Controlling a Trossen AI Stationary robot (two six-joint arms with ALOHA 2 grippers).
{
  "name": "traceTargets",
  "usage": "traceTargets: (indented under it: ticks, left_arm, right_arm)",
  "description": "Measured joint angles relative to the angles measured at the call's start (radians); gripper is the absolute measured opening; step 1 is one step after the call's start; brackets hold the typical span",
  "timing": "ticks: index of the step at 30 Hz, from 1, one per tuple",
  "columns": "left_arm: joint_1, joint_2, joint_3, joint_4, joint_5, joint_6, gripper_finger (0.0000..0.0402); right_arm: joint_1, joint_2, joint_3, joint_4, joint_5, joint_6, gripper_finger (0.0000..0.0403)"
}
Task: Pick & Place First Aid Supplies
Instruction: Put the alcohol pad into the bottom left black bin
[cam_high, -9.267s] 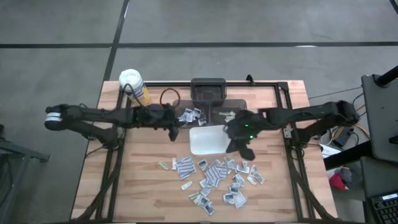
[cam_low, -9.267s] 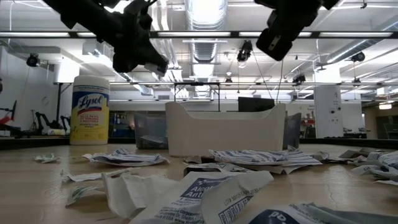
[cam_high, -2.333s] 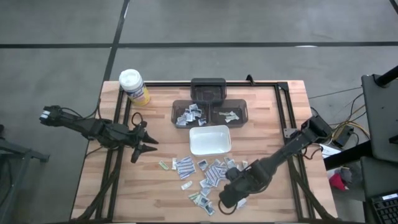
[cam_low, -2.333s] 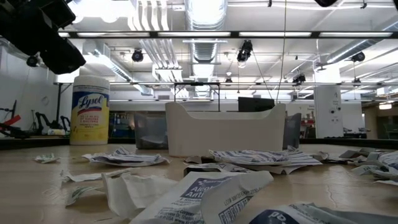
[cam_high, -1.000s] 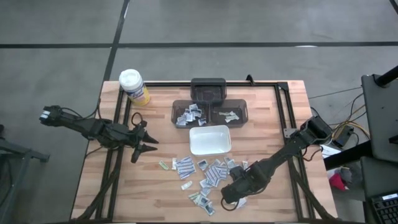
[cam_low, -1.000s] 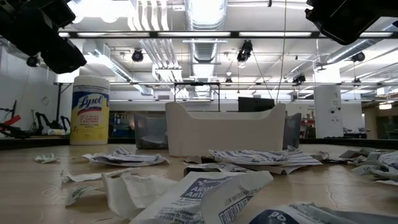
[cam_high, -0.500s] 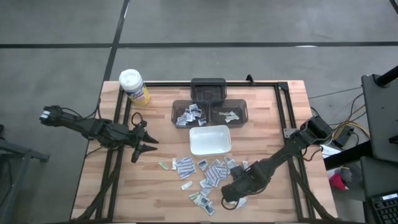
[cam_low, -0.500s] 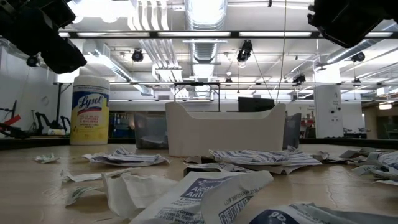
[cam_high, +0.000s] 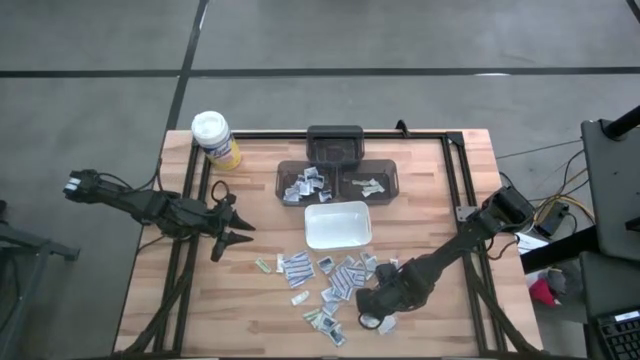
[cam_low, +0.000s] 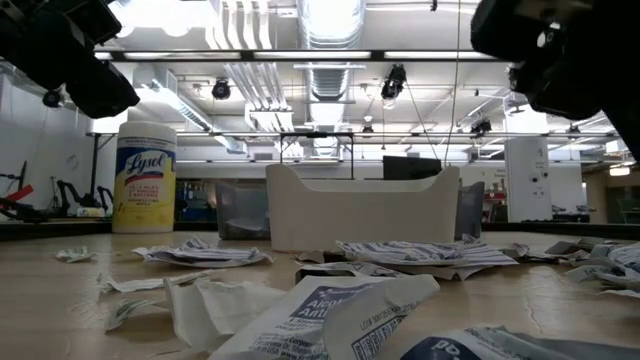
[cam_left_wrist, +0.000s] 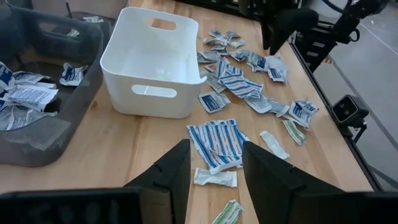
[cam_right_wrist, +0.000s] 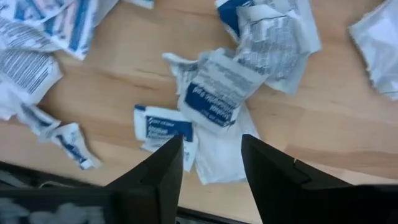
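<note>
White-and-blue first aid supplies (cam_high: 340, 280) lie scattered near the table's front edge; right gripper (cam_right_wrist: 208, 163), fingers spread and empty, hovers over them, apparently needing descent and closing; left gripper (cam_left_wrist: 214, 165), spread, waits aside.

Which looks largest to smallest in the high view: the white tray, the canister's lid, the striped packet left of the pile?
1. White tray.
2. Canister's lid.
3. Striped packet, slightly smaller than the lid; the lid stands higher, nearer the camera, so that ranking is unsure.
</note>
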Motion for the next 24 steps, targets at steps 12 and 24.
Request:
traceTargets:
  ticks: [12, 24]
  left_arm:
    - [0.000, 0.000, 0.000, 0.001, 0.000, 0.000, 0.0138]
    - [0.000, 0.000, 0.001, 0.020, 0.000, 0.007, 0.0138]
  right_arm:
    - [-0.003, 0.000, -0.091, 0.080, 0.000, 0.047, 0.0130]
    - [-0.003, 0.000, -0.140, 0.132, -0.001, 0.054, 0.0090]
